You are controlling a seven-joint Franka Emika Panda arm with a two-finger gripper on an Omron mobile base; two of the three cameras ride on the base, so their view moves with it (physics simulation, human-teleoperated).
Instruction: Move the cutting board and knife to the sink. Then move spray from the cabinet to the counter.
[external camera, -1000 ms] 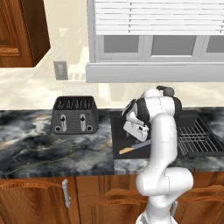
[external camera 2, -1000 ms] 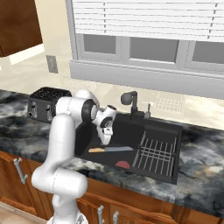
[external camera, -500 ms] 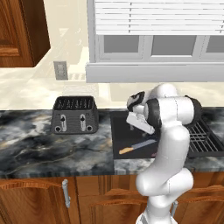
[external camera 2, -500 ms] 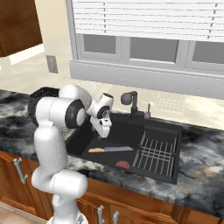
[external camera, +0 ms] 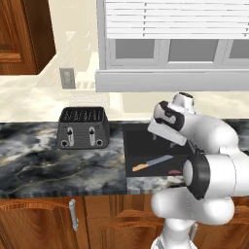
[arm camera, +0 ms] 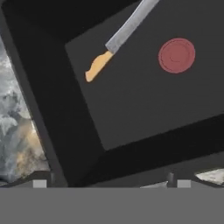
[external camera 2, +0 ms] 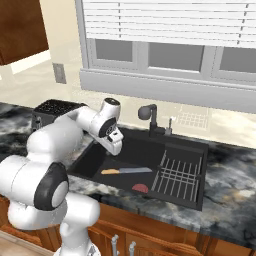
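The knife [arm camera: 109, 46], grey-blue blade and orange-tan handle, lies flat on the floor of the dark sink [arm camera: 144, 109]. It also lies in the sink [external camera: 141, 146] as the knife [external camera: 151, 163] and knife [external camera 2: 126, 171] of the base views. My gripper [arm camera: 111, 183] hangs over the sink's left part, above the knife and apart from it, open and holding nothing. The gripper [external camera: 163, 140] points down beside the basin's left wall; gripper [external camera 2: 115, 148] is the same hand. The cutting board and the spray are out of view. A reddish-brown cabinet [external camera: 19, 39] hangs at the upper left.
A red drain plug [arm camera: 176, 55] sits near the knife's blade. A wire dish rack [external camera 2: 179, 175] fills the sink's right half, and the faucet [external camera 2: 150, 119] stands behind. A black toaster [external camera: 82, 127] is on the marble counter [external camera: 44, 163] left of the sink.
The arm's elbow and upper links have swung round toward the front while the hand stayed over the sink's left part. The knife has not moved. The gripper stays open.
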